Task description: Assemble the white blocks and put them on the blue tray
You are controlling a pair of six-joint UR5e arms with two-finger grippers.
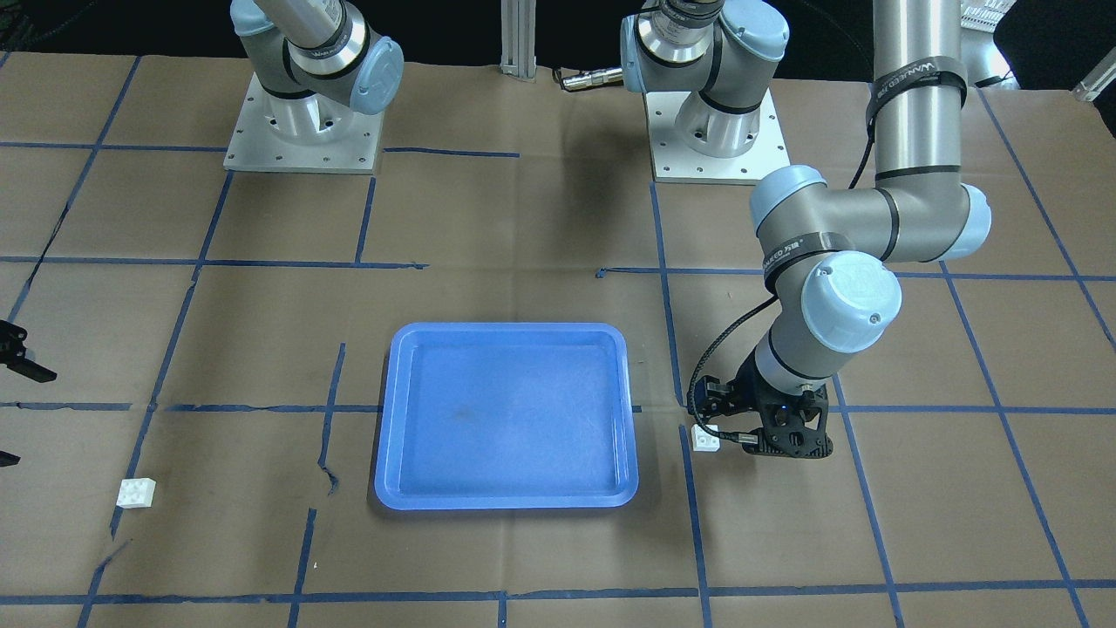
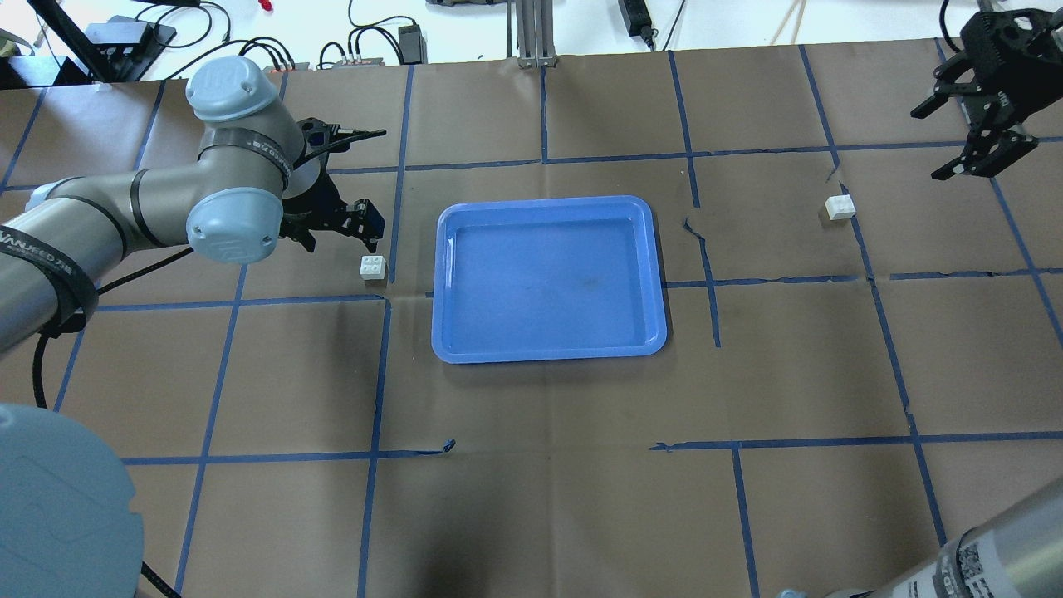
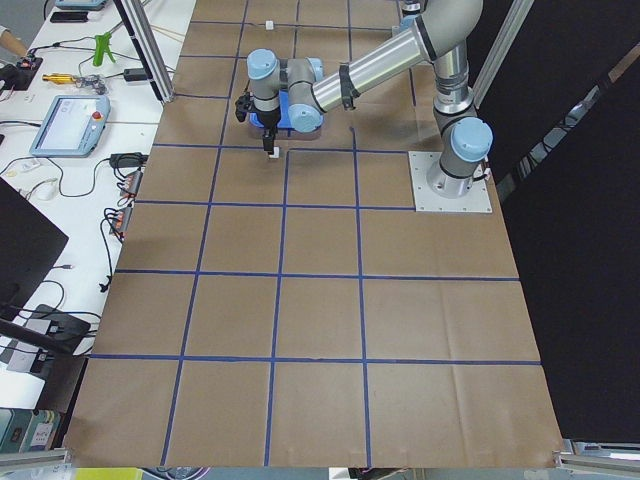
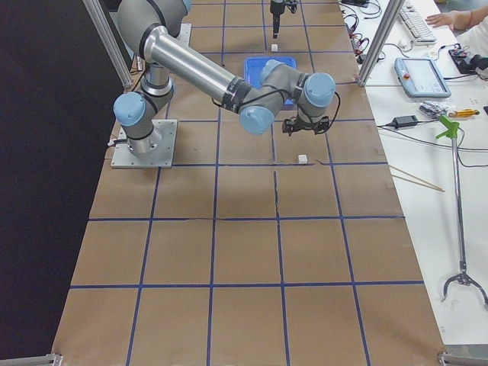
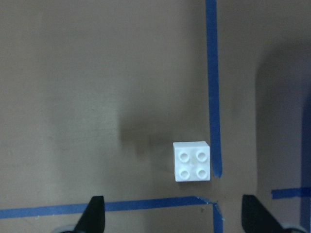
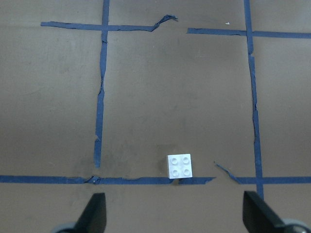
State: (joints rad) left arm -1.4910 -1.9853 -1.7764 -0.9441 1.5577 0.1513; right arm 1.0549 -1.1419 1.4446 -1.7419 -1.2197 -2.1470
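Observation:
One white block [image 2: 373, 267] lies studs up on the table, left of the blue tray [image 2: 548, 278]. My left gripper [image 2: 342, 241] hovers just beside and above it, open and empty. In the left wrist view the block [image 5: 192, 161] sits ahead of the spread fingers [image 5: 95, 216]. The other white block [image 2: 840, 207] lies to the tray's right. My right gripper [image 2: 926, 145] is open and empty, higher up and further right. The right wrist view shows that block [image 6: 179, 166] between and ahead of its fingers [image 6: 256, 214]. The tray holds nothing.
Brown paper with a blue tape grid covers the table [image 2: 548, 465]. The two arm bases [image 1: 303, 131] stand at the robot's side. Cables and devices lie beyond the far edge [image 2: 374, 41].

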